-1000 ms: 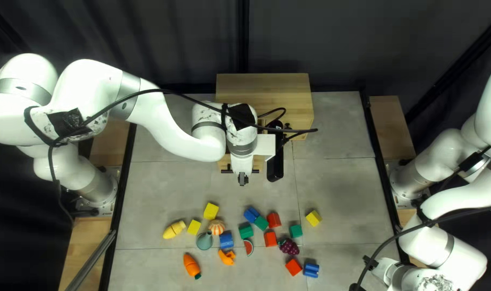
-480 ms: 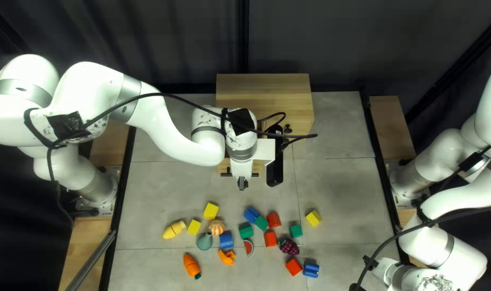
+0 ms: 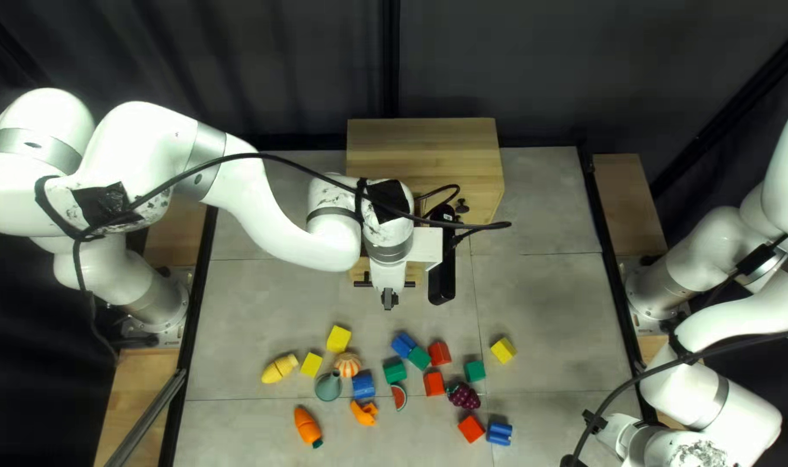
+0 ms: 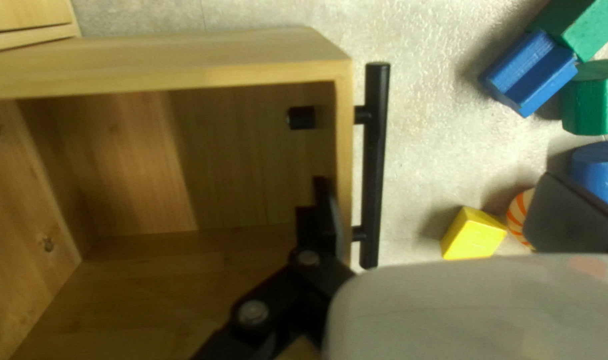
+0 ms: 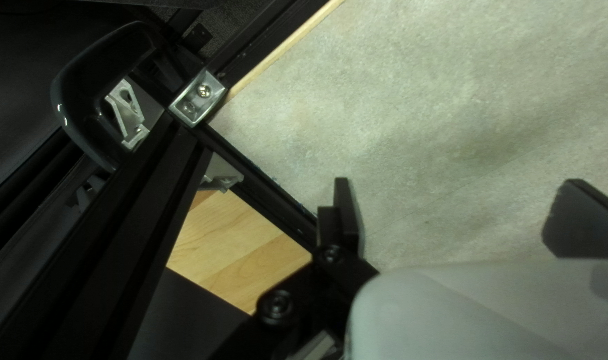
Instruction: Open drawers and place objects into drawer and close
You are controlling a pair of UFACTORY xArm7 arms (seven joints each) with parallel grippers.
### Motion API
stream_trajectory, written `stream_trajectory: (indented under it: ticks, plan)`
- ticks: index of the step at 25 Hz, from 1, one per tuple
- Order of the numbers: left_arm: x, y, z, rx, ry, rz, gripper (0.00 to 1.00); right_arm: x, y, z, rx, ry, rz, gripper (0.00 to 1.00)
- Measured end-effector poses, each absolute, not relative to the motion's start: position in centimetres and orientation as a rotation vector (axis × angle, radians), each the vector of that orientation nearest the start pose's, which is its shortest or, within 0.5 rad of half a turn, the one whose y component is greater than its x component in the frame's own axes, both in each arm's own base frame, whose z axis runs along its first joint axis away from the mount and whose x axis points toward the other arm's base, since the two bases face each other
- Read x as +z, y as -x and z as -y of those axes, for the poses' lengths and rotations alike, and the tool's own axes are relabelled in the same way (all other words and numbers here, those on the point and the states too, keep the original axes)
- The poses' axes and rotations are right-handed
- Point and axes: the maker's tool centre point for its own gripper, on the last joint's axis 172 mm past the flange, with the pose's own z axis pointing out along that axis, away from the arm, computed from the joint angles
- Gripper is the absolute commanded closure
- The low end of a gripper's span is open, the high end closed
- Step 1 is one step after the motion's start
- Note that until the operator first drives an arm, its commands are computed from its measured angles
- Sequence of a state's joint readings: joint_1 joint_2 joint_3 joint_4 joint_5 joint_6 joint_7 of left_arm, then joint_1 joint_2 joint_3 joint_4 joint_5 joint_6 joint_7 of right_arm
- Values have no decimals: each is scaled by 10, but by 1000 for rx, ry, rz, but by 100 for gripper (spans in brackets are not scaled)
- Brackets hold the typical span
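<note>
Dark curtain (image 3: pixel 264 60) hangs behind the grey tiled surface (image 3: pixel 541 303). Near, from the left, lie a yellow toy (image 3: pixel 279 368), an orange carrot (image 3: pixel 307 426) with a green end, yellow blocks (image 3: pixel 339 338), a grey-green toy (image 3: pixel 328 387) and a striped orange-and-white toy (image 3: pixel 347 365). Farther back, left of centre, the pale wooden drawer (image 4: pixel 184 70) stands pulled out of its cabinet (image 3: pixel 424 151), a straight black handle (image 4: pixel 375 167) on its front. The left gripper (image 3: pixel 390 298) is open over that front, one finger on the inner side, the other beyond the handle. Blue (image 3: pixel 403 344), green (image 3: pixel 395 372) and red blocks (image 3: pixel 439 352) lie near the middle, with dark purple grapes (image 3: pixel 465 397) just right. At the near right, the right gripper (image 3: pixel 595 421) is open.
</note>
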State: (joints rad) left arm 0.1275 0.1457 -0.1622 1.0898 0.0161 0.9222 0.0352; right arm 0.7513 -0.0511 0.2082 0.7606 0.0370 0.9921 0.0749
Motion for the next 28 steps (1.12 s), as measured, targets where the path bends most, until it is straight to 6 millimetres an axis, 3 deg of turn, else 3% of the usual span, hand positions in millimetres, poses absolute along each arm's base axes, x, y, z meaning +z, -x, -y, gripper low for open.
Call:
stream_trajectory:
  ticks: [10,16,20,28]
  plan:
    - [187,-496,0,26,3039,-32,0,104,-206,-302,268,2912,1336,0]
    - [202,-494,15,40,2968,-12,0,104,-206,-302,268,2912,1336,0]
    - [206,-480,37,32,2928,-56,0,104,-206,-302,268,2912,1336,0]
    - [180,-428,126,-18,2843,-403,0,104,-206,-302,268,2912,1336,0]
